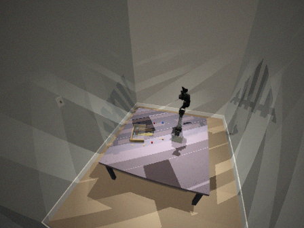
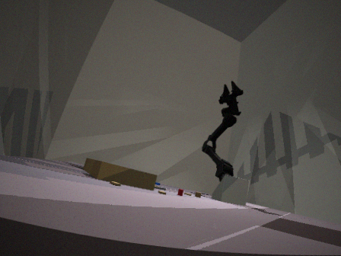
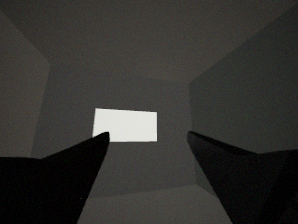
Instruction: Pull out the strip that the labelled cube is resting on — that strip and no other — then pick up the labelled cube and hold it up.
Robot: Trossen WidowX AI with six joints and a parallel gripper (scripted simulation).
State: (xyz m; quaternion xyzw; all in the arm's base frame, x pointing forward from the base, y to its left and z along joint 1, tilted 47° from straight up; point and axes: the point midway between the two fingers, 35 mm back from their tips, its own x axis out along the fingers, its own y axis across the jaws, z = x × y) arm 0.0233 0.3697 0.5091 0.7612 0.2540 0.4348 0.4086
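Top view is showing the table (image 1: 159, 163) with its near edge and front legs closest to the camera; a dark rectangular patch is lying on the surface just behind that edge. Farther back, the arm's base (image 1: 177, 135) is standing near the table's middle, with open surface on its near side. To the left of the base, several small coloured pieces (image 1: 151, 142) are lying scattered, well apart from it. Beyond them, a tan tray (image 1: 136, 139) is sitting toward the table's far-left edge. The labelled cube and its strip are too small to be picked out; they cannot be told from the other pieces.

The arm is rising from the base, with the gripper (image 1: 184, 89) pointing upward, high above the table and away from every object. In the exterior view the gripper (image 2: 231, 91) is showing two fingers spread wide with nothing between them. The wrist view is showing only the ceiling panel (image 3: 125, 125) between the spread fingertips.
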